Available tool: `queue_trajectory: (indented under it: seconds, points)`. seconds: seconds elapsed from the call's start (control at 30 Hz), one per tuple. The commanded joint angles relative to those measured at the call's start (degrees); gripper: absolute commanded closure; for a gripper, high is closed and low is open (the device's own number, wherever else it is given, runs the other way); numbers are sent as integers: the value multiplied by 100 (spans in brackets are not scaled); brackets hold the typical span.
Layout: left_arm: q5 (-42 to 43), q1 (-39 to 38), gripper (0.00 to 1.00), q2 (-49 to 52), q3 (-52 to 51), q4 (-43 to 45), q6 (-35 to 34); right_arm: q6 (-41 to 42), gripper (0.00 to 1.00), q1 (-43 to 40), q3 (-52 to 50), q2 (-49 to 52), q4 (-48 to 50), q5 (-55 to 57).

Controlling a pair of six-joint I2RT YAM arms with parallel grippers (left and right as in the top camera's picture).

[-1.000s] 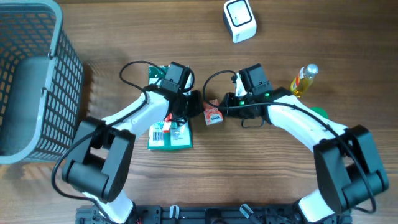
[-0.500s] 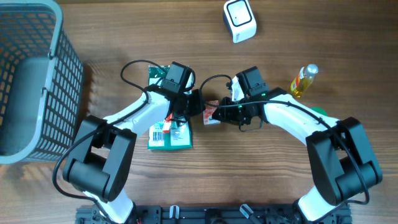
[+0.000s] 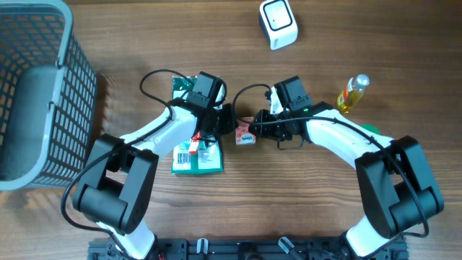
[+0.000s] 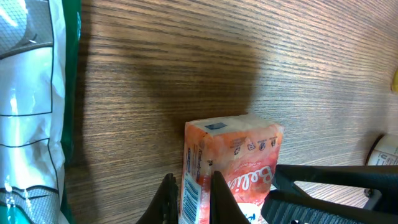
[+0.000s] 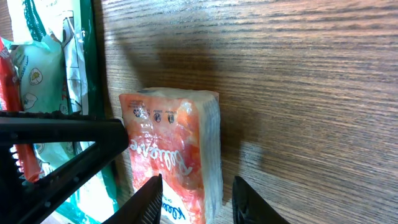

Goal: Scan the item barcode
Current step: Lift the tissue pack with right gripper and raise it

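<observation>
— How many of each?
— One packet (image 3: 247,133), one scanner (image 3: 279,24), one basket (image 3: 72,65), one bottle (image 3: 351,92), one green pouch (image 3: 196,157).
— Where did the packet lie?
— On the table (image 3: 361,43), between the arms, its long axis running front to back.
— Its look?
— Orange-red fading to white, script lettering, small symbols at one end.
— The jaws?
— The left gripper (image 4: 191,202) was pinched on the packet's left edge; the right gripper (image 5: 198,202) stood apart astride it, with a gap beside one finger
</observation>
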Motion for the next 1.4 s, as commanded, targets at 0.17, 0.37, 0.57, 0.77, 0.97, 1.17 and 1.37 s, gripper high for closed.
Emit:
queue_trajectory:
  seconds: [0.17,0.37,0.57,0.77,0.97,1.17,1.37]
  points:
    - [-74,-26,94,57,-26,15,-35,256,71,181,-35,544,140,101]
    - [-74,-26,94,57,-26,13,-35,417,96,173,-33,551,212,101]
    - [-50,256,96,-573,133,11,-13,238,96,31,-33,538,214,-358]
    - [-66,1172,94,-2476,321,-101,44,-1272,96,-490,-33,297,203,-2234]
    - [-1231,1989,93,-3128,319,-1060,616,-2658,96,-553,-33,107,278,-4909]
    - [-1862,2544,91,-2839,308,-1873,1231,-2750,96,-667,-28,44,476,-6798]
    - [-1858,2546,83,-2159,308,-2098,1364,-2264,96,-667,-28,-120,474,-6798]
